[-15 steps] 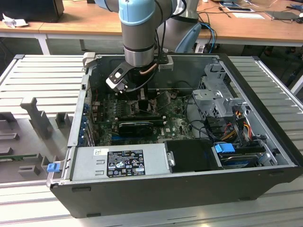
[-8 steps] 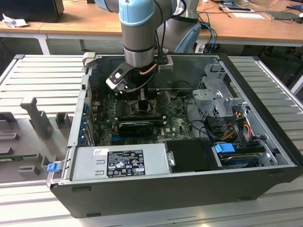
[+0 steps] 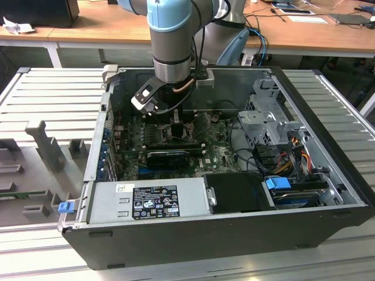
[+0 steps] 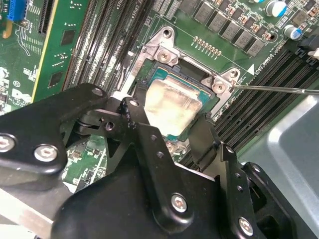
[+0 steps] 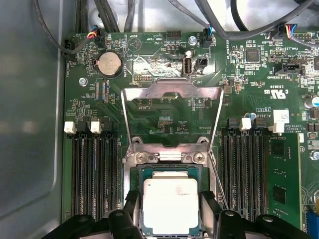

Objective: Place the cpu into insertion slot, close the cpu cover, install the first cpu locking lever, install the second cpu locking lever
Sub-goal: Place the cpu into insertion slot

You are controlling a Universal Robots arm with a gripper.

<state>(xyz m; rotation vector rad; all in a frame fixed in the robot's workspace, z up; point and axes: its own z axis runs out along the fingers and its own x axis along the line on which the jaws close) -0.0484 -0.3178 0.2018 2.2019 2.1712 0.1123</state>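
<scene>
Black linkage plates of the pincer (image 4: 167, 119) crowd the foreground in both wrist views. Between its two fingertips (image 5: 133, 201) lies the cpu (image 5: 170, 204), a pale silvery square. As far as I can judge, the pincer is open around the cpu, one fingertip to each side. The chip sits down inside the insertion slot (image 4: 174, 65), its green border within the dark frame; whether it lies fully level I cannot tell.

Just beyond the fingertips, on the far side of the socket from the pincer's body, the cpu cover (image 5: 149, 90) stands swung open, with green board showing through its cut-out. A thin locking lever (image 4: 279, 89) runs out past one fingertip, free of the cover. Rows of memory slots (image 5: 94, 179) flank the pincer on both sides. In the exterior view the arm (image 3: 170, 41) reaches down into the open computer case (image 3: 328, 187).

I judge the first step to be in hand and nearly done: the cpu is in its socket, while the cover and both levers are not yet dealt with. The fingertips are already parted, so neither drags the chip askew on the pins. It still needs a straight lift clear of the raised cover.
</scene>
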